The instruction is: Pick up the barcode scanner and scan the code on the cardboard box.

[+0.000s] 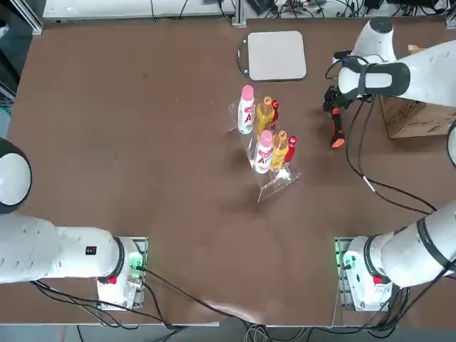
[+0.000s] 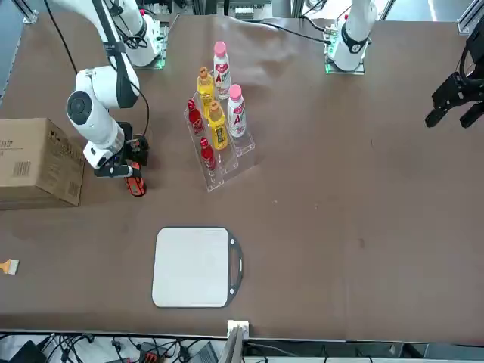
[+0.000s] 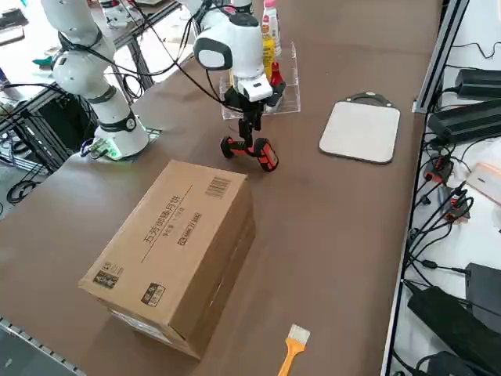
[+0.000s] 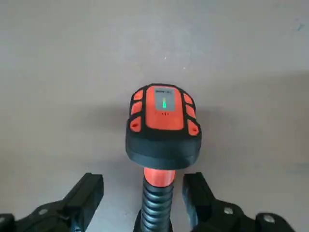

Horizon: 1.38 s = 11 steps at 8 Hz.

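The barcode scanner (image 4: 163, 125), black with orange-red trim and a lit green light, lies on the brown table (image 1: 142, 142). It also shows in the top view (image 1: 336, 128), front view (image 2: 134, 183) and side view (image 3: 257, 150). My right gripper (image 4: 144, 191) hangs just above it, open. Its two black fingers (image 4: 91, 191) stand on either side of the ribbed handle, with a gap on each side. The gripper (image 3: 250, 125) comes down from above. The cardboard box (image 3: 172, 251), brown with a printed barcode, sits close by towards the table edge (image 1: 410, 114) (image 2: 38, 162).
A clear rack of pink-capped and yellow bottles (image 1: 267, 135) stands beside the scanner. A flat grey pad (image 1: 275, 55) lies farther out. A small orange-handled brush (image 3: 291, 348) rests near the box. Cables (image 1: 370, 185) trail from my arm across the table.
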Available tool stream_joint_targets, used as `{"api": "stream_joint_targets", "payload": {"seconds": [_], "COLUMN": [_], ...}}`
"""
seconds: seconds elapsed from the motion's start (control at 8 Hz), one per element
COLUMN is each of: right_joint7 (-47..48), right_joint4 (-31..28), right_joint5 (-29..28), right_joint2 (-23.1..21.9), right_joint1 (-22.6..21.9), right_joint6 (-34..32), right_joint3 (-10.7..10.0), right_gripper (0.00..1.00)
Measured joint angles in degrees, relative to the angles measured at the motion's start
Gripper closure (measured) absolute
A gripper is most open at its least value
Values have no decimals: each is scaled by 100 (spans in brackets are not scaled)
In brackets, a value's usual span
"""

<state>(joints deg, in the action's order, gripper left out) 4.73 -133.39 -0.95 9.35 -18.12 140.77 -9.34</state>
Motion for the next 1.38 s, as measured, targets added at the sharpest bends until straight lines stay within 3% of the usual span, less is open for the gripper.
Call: {"api": "stream_joint_targets", "payload": {"seconds": [0.5, 1.38], "right_joint7": [14, 29], "right_joint4": [-291, -294], "right_joint5": [0, 0], "right_joint2": [287, 622], "right_joint1": [64, 86], "right_joint6": [748, 1019], "right_joint3": [-22, -23], "right_gripper": [0, 1]}}
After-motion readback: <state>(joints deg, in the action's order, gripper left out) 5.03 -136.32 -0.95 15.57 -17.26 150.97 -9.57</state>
